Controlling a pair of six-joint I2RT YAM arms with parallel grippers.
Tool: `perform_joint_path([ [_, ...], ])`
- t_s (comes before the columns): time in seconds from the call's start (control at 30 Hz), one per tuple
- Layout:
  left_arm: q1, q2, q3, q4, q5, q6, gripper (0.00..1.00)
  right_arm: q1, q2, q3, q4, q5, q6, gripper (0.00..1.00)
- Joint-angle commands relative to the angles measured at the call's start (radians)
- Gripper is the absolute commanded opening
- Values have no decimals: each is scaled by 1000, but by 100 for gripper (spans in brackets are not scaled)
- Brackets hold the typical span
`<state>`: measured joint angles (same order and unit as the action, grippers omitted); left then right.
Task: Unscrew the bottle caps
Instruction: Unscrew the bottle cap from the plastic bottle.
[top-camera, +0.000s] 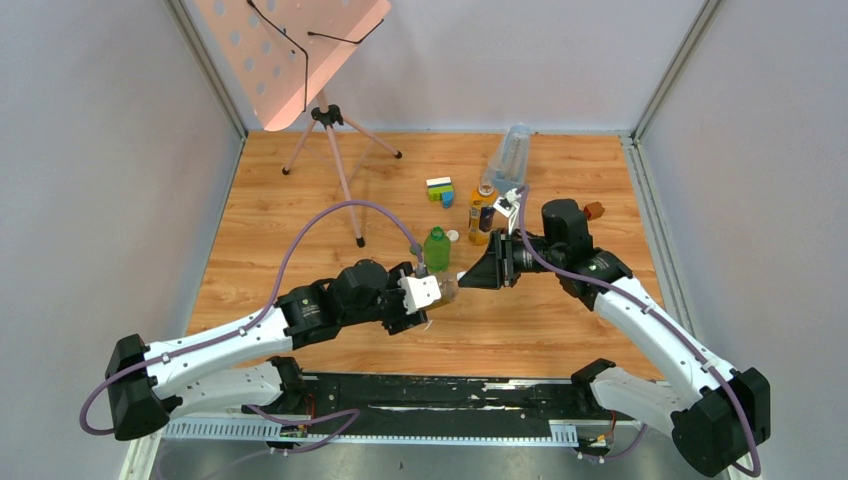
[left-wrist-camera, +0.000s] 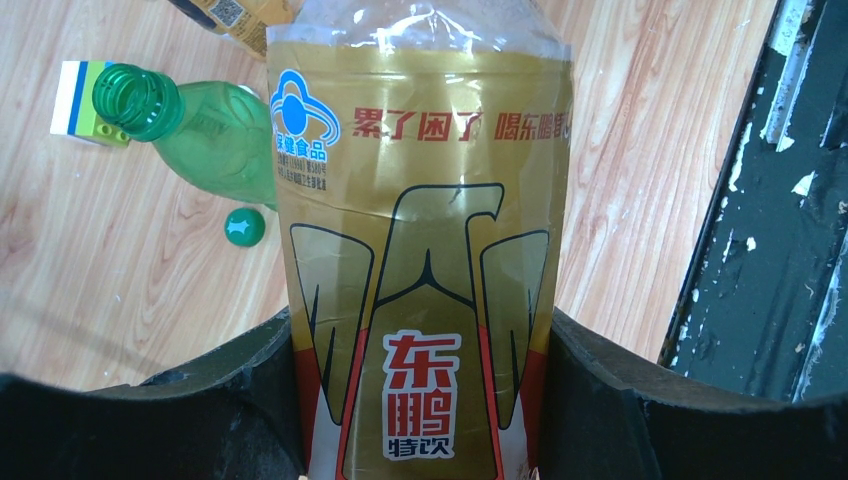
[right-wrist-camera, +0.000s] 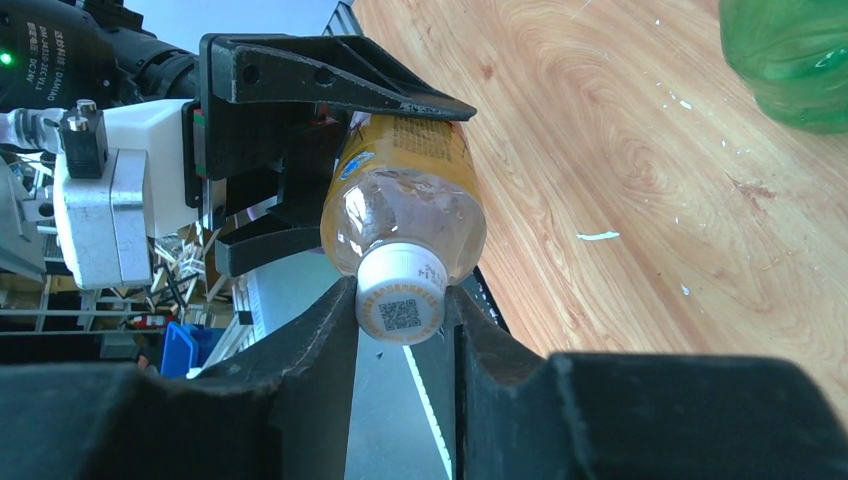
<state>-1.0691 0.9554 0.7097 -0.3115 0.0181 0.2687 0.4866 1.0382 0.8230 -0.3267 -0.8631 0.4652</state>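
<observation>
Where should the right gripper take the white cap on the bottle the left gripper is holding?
Grip the white cap by its round side wall, coming end-on along the neck. The left gripper clamps the red-label bottle by its body, cap end pointing at the right gripper, whose fingers flank it.

amber bottle (left-wrist-camera: 420, 230), red-gold label (left-wrist-camera: 420, 400); white cap (right-wrist-camera: 400, 295); green bottle (left-wrist-camera: 215, 140), green cap (left-wrist-camera: 244, 226).
</observation>
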Motion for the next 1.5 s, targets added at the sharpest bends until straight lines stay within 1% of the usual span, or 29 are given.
perform_joint_path([
  [0.0,0,-28,17,23,7,11,32,-3,-12,33,5,-3,-30,16],
  [0.1,0,-35,14,19,10,5,29,-3,-28,37,9,-11,-87,0],
  [0.2,1,-54,5,26,53,-17,28,-2,-53,42,18,-48,-234,0],
  [0.27,5,-73,12,23,119,-27,28,0,-75,60,7,-64,-348,0],
  [0.3,16,-86,16,19,192,-30,28,0,-91,65,9,-84,-414,0],
  [0.33,23,-92,25,10,233,-33,28,1,-107,62,19,-106,-494,0],
  [0.37,38,-102,29,4,319,-38,28,4,-124,48,46,-109,-547,0],
  [0.4,44,-109,39,-11,355,-39,28,9,-138,40,67,-104,-598,0],
  [0.43,52,-111,43,-20,418,-38,29,12,-146,42,70,-104,-679,0],
  [0.53,55,-99,61,-48,535,-39,30,49,-163,45,41,-93,-894,0],
  [0.67,56,-43,109,-124,631,-32,31,128,-202,23,-39,-37,-1223,0],
  [0.7,59,-34,117,-133,648,-31,31,142,-233,-1,-34,-40,-1300,0],
  [0.8,70,0,153,-183,741,-22,32,147,-288,-54,24,-43,-1386,0],
  [0.87,76,0,162,-205,762,-13,32,147,-297,-58,28,-32,-1401,0],
  [0.9,78,-4,162,-203,758,-14,33,147,-306,-58,34,-30,-1396,0],
  [0.93,79,-13,159,-200,728,-17,33,147,-320,-67,56,-24,-1369,10],
  [0.97,79,-20,156,-198,702,-26,33,147,-337,-78,91,-15,-1310,34],
  [1.0,79,-36,148,-190,631,-31,33,147,-358,-89,142,6,-1233,46],
  [1.03,78,-53,132,-176,529,-44,34,147,-376,-104,202,62,-1070,53],
  [1.07,78,-61,123,-168,475,-54,34,147,-391,-108,254,93,-945,60],
  [1.1,79,-75,109,-160,376,-55,34,147,-402,-105,265,126,-855,66],
  [1.13,78,-81,104,-157,336,-51,34,146,-415,-102,265,160,-783,70],
  [1.17,78,-93,90,-143,269,-48,34,146,-424,-104,266,182,-715,73],
  [1.2,78,-101,83,-123,243,-43,33,147,-430,-106,268,198,-642,74],
  [1.27,79,-113,60,-100,185,-32,32,146,-434,-106,265,256,-491,75],
  [1.3,78,-120,48,-76,156,-29,32,146,-430,-100,253,306,-378,75],
  [1.33,77,-123,43,-56,138,-24,31,145,-419,-89,235,367,-280,72],
  [1.4,72,-127,31,-36,88,-18,30,144,-373,-46,164,425,-123,66],
  [1.47,59,-131,22,-11,34,-2,29,143,-302,27,63,436,8,67],
])
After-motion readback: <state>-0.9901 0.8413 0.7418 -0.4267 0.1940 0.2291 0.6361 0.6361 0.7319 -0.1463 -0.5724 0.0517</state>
